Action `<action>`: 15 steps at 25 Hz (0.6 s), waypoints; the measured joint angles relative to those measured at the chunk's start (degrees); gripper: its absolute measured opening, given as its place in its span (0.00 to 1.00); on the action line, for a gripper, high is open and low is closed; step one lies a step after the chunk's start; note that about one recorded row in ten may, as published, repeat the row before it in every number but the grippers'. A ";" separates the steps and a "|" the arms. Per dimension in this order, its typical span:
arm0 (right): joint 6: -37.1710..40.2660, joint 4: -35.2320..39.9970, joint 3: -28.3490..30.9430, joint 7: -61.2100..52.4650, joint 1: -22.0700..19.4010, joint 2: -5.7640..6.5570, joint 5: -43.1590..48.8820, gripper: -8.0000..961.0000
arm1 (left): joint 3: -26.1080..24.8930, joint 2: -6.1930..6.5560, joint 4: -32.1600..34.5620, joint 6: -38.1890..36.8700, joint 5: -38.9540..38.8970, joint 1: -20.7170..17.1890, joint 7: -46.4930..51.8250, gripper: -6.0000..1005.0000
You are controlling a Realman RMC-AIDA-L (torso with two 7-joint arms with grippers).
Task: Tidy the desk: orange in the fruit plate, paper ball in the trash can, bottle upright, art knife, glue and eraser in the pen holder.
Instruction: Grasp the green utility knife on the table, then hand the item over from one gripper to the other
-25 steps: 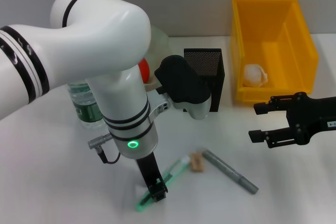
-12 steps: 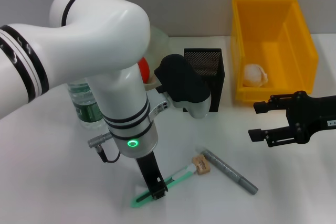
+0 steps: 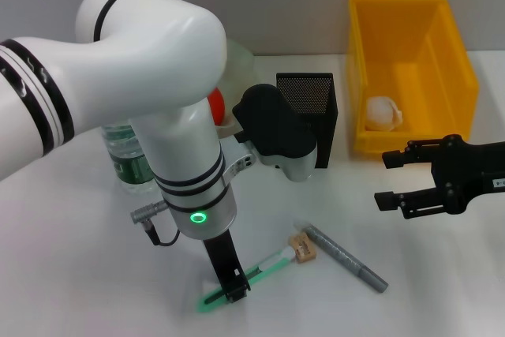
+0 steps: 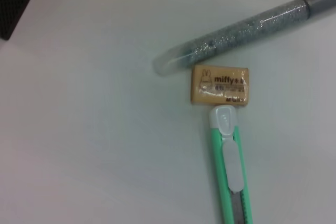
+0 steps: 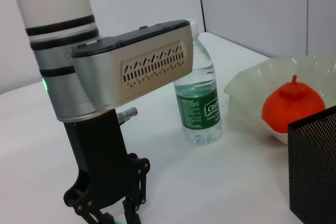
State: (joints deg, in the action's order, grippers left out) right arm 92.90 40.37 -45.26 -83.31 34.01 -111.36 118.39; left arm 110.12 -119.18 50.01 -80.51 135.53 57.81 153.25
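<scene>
Left gripper (image 3: pixel 234 288) is down at the table (image 3: pixel 71 274), right over the near end of the green knife (image 3: pixel 251 272), its fingers on either side of the handle; whether they actually pinch it, I can't tell from here. The knife lies flat, slanting away toward the eraser (image 3: pixel 302 247), and the wrist view shows its white tip touching the eraser's edge. Just beyond, the glittery grey glue (image 3: pixel 344 256) stick lies across, its clear end nearly against the eraser.

Right gripper (image 3: pixel 391 180) hovers off to the right, fingers spread wide, holding nothing, in front of the yellow bin (image 3: pixel 410 13). The paper ball (image 3: pixel 383 113) sits inside that bin. The black mesh holder (image 3: pixel 319 99) stands between bin and left arm. The orange (image 5: pixel 291 107) rests in the pale plate (image 5: pixel 247 94), and the bottle (image 5: pixel 198 98) stands upright just beside it.
</scene>
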 joint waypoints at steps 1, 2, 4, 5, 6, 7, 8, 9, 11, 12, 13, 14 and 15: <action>0.00 0.06 0.00 0.00 0.00 0.00 0.00 0.82 | 0.01 0.00 0.00 0.04 -0.01 0.00 -0.01 0.26; 0.00 0.12 -0.02 0.00 0.00 0.00 0.00 0.82 | 0.12 0.00 0.00 0.15 -0.01 0.00 -0.03 0.25; 0.00 0.14 -0.02 0.00 0.00 0.01 0.00 0.82 | 0.16 0.00 0.00 0.18 -0.01 0.00 -0.05 0.25; 0.00 0.16 -0.01 0.00 0.00 0.01 0.00 0.82 | 0.18 0.00 0.00 0.24 -0.01 0.00 -0.10 0.24; 0.00 0.16 0.00 0.00 0.00 0.01 0.00 0.82 | 0.18 0.00 0.00 0.34 -0.01 -0.02 -0.20 0.24; 0.00 0.16 0.01 0.00 0.00 0.01 0.00 0.82 | 0.23 0.00 0.00 0.56 -0.01 -0.12 -0.50 0.24; 0.00 0.16 0.01 0.00 0.00 0.01 0.00 0.82 | 0.23 0.00 0.00 0.56 -0.01 -0.12 -0.50 0.24; 0.00 0.16 0.01 0.00 0.00 0.01 0.00 0.82 | 0.27 0.00 0.00 0.63 -0.01 -0.18 -0.63 0.23; 0.00 0.16 0.02 0.00 -0.01 0.01 0.00 0.82 | 0.36 0.00 0.00 0.70 -0.01 -0.26 -0.75 0.23; 0.03 0.16 0.10 0.00 -0.05 0.00 0.00 0.82 | 0.38 0.00 0.00 0.78 -0.01 -0.26 -0.75 0.23; 0.03 0.16 0.10 0.00 -0.05 0.00 0.00 0.82 | 0.38 0.00 0.00 0.82 -0.01 -0.26 -0.78 0.22; 0.08 0.16 0.20 0.00 -0.07 0.00 0.00 0.82 | 0.39 0.00 0.00 0.88 -0.01 -0.30 -0.98 0.22; 0.12 0.17 0.26 0.00 -0.08 0.01 0.00 0.82 | 0.39 0.00 0.00 0.89 -0.01 -0.32 -1.09 0.22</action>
State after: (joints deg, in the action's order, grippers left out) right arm 93.02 40.53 -45.00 -83.32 33.93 -111.35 118.39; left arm 110.51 -119.18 50.01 -79.63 135.52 57.50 152.16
